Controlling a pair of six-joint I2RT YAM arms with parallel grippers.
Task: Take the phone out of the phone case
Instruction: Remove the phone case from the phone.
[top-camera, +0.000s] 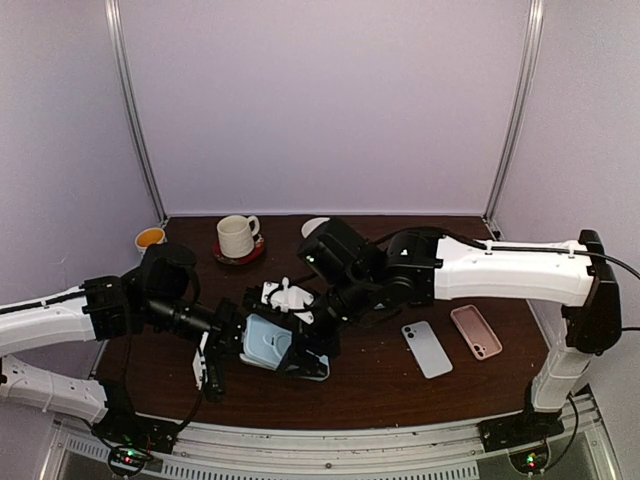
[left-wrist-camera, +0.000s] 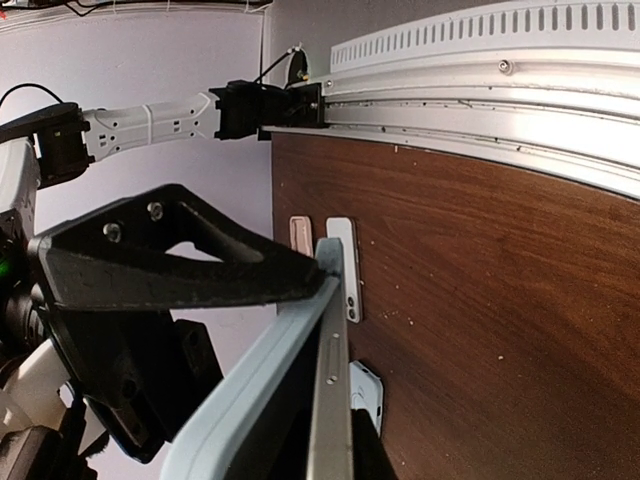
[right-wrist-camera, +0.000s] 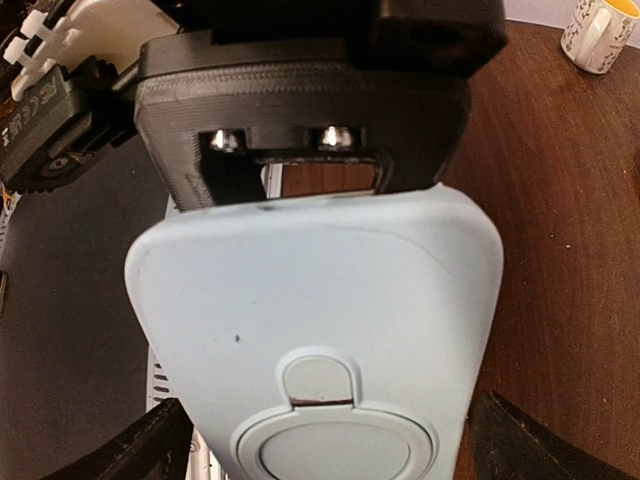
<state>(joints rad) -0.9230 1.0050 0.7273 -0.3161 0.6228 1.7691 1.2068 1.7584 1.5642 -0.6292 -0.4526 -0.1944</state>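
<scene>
A light blue phone case (top-camera: 268, 340) with the phone in it is held above the table (top-camera: 400, 390) between both arms. In the left wrist view the phone's silver edge (left-wrist-camera: 335, 400) shows beside the blue case (left-wrist-camera: 250, 400), which spreads away from it lower down. My left gripper (top-camera: 235, 340) is shut on the phone and case (left-wrist-camera: 340, 370). My right gripper (top-camera: 305, 340) is open around the case. In the right wrist view its fingers (right-wrist-camera: 150, 445) flank the back of the case (right-wrist-camera: 320, 300), which has a round ring holder.
A white phone (top-camera: 427, 348) and a pink case (top-camera: 476, 331) lie on the table at the right. A cup on a saucer (top-camera: 237, 236), a cup of orange liquid (top-camera: 150, 238) and a white cup (top-camera: 313, 226) stand at the back. A light blue phone lies under the right arm.
</scene>
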